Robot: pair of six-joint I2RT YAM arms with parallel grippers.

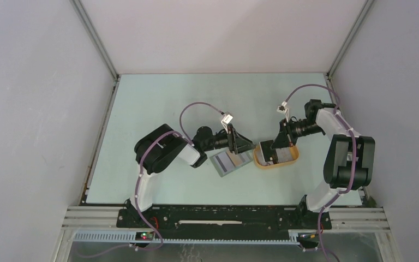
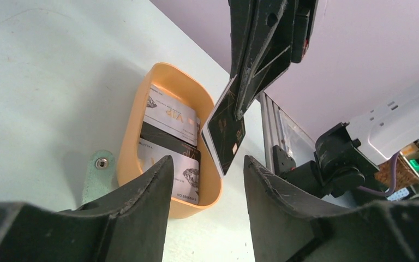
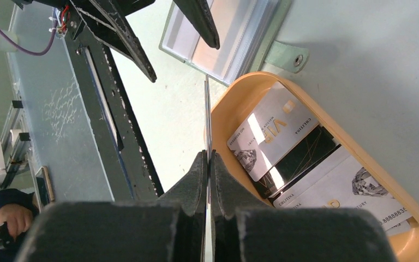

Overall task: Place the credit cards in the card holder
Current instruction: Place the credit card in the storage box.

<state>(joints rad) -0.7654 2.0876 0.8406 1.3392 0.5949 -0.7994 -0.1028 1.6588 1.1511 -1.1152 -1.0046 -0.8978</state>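
Observation:
The grey-green card holder (image 1: 229, 162) lies open on the table, its pale slots showing (image 3: 223, 38). Just to its right stands the tan tray (image 1: 275, 165), holding several credit cards: a white one (image 3: 267, 131), a black one (image 3: 300, 158) and another white one (image 3: 349, 191). My right gripper (image 3: 208, 158) is shut on a black card (image 2: 225, 131), which hangs on edge above the tray's left rim (image 3: 234, 103). My left gripper (image 2: 207, 169) stands open over the card holder's right end, with nothing between its fingers (image 2: 153, 185). It faces the held card.
The card holder's snap tab (image 2: 99, 174) sticks out beside the tray. A black rail (image 1: 223, 218) runs along the near table edge by the arm bases. Grey walls (image 1: 33, 109) enclose the left, right and back.

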